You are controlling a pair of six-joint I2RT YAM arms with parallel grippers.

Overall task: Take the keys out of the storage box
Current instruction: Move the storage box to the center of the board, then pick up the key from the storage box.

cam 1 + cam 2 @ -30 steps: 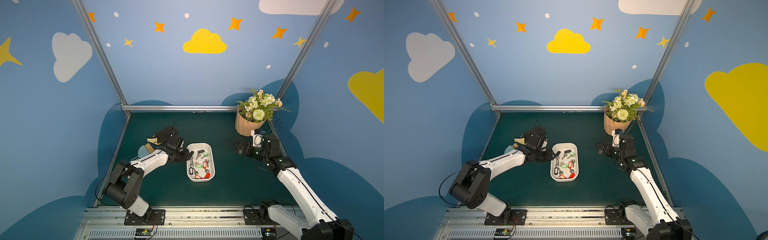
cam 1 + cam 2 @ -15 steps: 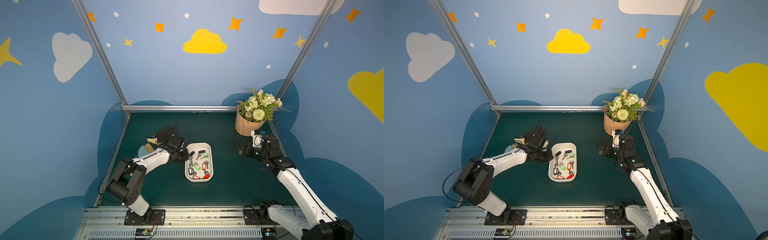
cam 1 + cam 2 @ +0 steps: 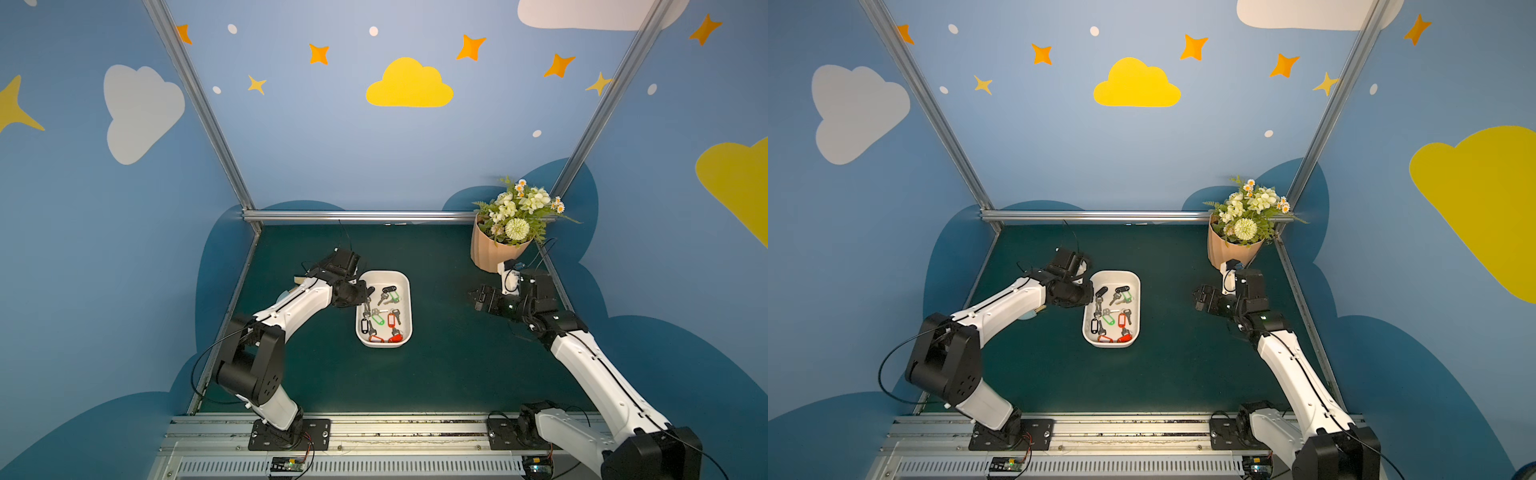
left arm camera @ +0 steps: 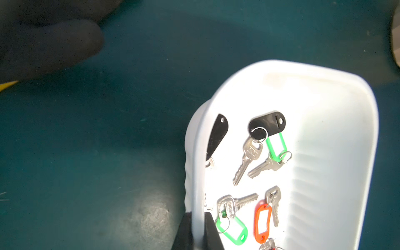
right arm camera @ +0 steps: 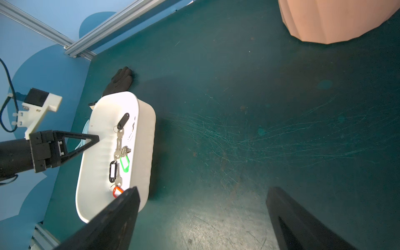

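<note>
So the storage box (image 3: 395, 277) sits mid-table, long axis pointing away from the robot's base. The left gripper (image 4: 197, 218) is clamped on its left long wall, so that arm's way closer. The right gripper (image 3: 477, 297) hangs wide open, well apart. All the keys (image 3: 384, 309) lie inside, just past the clamped fingers.

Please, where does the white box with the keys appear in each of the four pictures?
Top view: box in the middle of the table.
Top view: box likewise mid-table.
Left wrist: box close up, keys inside.
Right wrist: box side-on, across the table from the right gripper.
Shared landmark: the left gripper, shut on the box's long wall.
</note>
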